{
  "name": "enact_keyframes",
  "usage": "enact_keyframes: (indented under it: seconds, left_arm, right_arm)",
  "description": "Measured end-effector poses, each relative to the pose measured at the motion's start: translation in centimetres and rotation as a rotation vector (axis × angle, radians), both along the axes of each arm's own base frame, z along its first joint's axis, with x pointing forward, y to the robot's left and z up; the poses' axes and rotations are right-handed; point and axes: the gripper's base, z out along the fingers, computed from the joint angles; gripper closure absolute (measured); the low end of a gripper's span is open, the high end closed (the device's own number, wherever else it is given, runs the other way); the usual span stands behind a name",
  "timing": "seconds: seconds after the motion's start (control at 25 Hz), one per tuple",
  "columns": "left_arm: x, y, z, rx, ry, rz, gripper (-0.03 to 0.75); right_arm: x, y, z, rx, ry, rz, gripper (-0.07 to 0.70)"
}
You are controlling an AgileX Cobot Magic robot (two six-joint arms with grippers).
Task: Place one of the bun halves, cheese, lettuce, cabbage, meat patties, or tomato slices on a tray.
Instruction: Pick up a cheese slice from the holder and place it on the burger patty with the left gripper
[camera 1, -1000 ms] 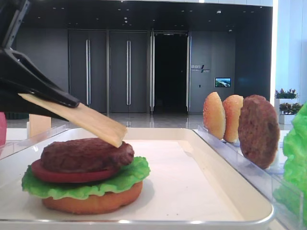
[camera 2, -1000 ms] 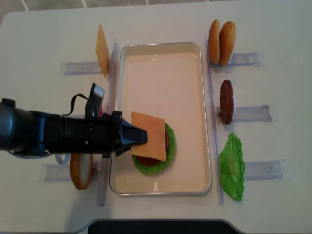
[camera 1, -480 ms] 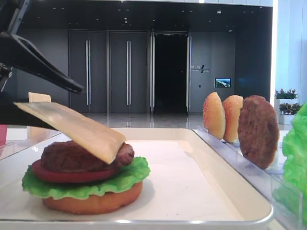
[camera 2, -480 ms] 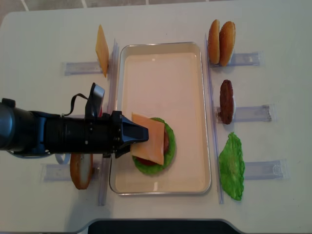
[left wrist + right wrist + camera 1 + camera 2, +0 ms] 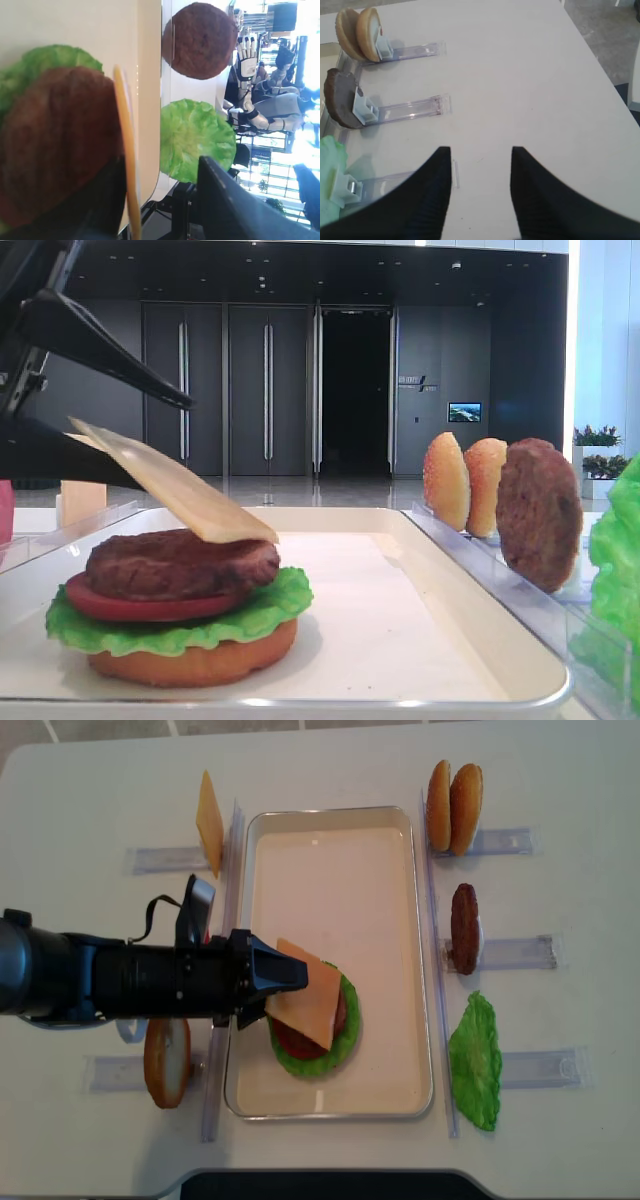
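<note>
The pale round-cornered worktop [image 5: 80, 800] carries a large white rectangular tray [image 5: 330, 850] with a raised glossy rim at its centre. Toward the tray's near left corner sits a stack: golden bun half [image 5: 195, 660], ruffled green lettuce [image 5: 250, 615], red tomato slice [image 5: 120, 605] and dark brown meat patty [image 5: 180, 562].

The black left gripper [image 5: 285, 975] reaches in over the tray's left rim with its jaws spread wide apart. The thin pale yellow-orange square cheese slice [image 5: 175, 490] leans tilted, its lower corner on the patty and its upper end against the lower finger [image 5: 55, 455].

The black right gripper [image 5: 481, 180] hangs with jaws apart over the worktop's right side, holding nothing.

Clear plastic racks [image 5: 500, 952] along the right edge hold two buns [image 5: 453, 807], a patty [image 5: 464, 928] and a lettuce leaf [image 5: 475, 1062].
</note>
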Motion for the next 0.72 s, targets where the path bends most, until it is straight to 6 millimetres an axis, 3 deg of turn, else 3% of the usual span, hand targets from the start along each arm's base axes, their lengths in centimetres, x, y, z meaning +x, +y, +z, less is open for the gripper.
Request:
enact_keyframes:
  seconds: [0.2,0.72]
  left_arm:
    - [1.09,-0.07,0.46,0.012,0.017,0.029,0.357]
    - [0.38,0.04,0.02,0.061,0.063,-0.037,0.357]
  right_arm:
    - [0.00,0.00,0.00,0.000,0.000,0.000,0.328]
    - [0.00,0.00,0.00,0.000,0.000,0.000,0.328]
